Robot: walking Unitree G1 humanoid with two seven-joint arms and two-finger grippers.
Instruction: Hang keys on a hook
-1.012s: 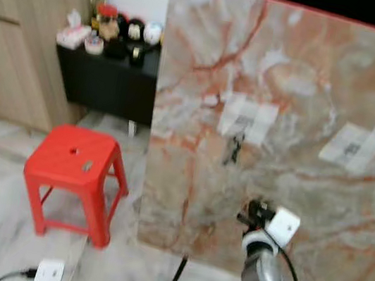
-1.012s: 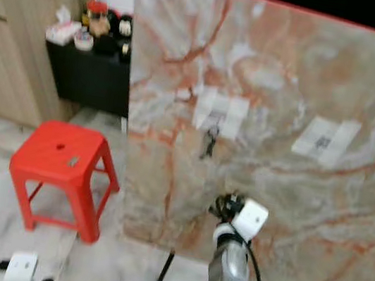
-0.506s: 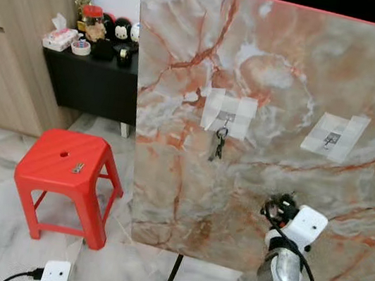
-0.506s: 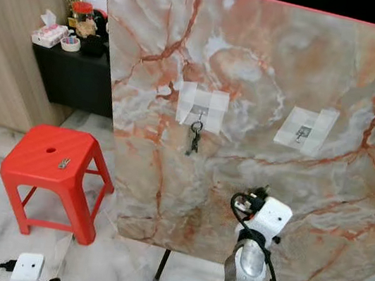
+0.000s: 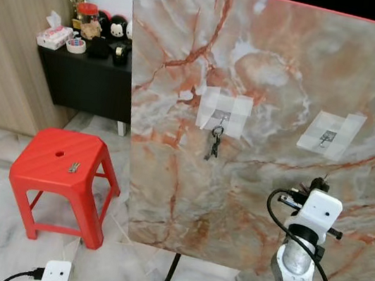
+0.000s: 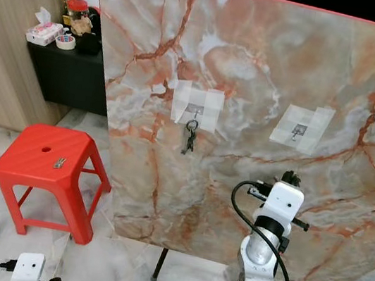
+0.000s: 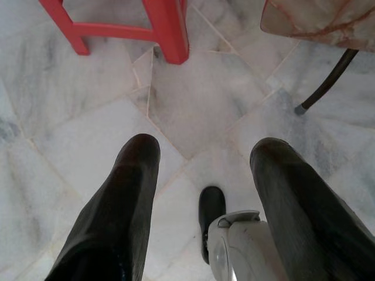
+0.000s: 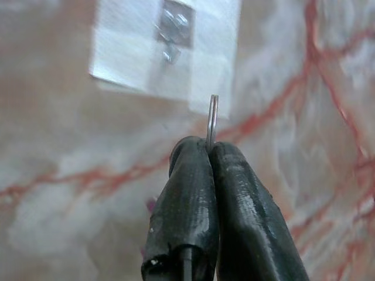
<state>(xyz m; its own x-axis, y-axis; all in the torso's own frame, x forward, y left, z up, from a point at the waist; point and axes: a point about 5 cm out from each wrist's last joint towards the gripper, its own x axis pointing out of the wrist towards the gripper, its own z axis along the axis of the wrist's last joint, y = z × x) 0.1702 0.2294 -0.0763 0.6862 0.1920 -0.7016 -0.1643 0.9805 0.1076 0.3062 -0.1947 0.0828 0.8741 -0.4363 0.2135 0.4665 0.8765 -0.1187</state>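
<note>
From the head cameras I see a marble-patterned tabletop standing on edge in front of me, red-rimmed along its top, with a dark leg showing beneath it. Two taped patches sit on its face. The left hook already carries a bunch of keys, hanging straight down from its ring. The right hook is bare.

My right gripper is raised in front of the board, below the bare hook and a little apart from it. Its fingers are pressed together on a thin metal key ring, which stands edge-on out of the fingertips and points up toward the hook's patch (the keys that would hang from it I cannot make out in the wrist view). In the head view the fingertips show just beyond the right wrist camera's white housing.

My left gripper hangs low over the marble floor, fingers spread wide, nothing between them. The white block with a black cord there is its wrist camera.

To the left of the board stands a red stool with a small metal object lying on its seat. Behind it, a black low table with toys and a tissue box, beside a wooden cabinet.
</note>
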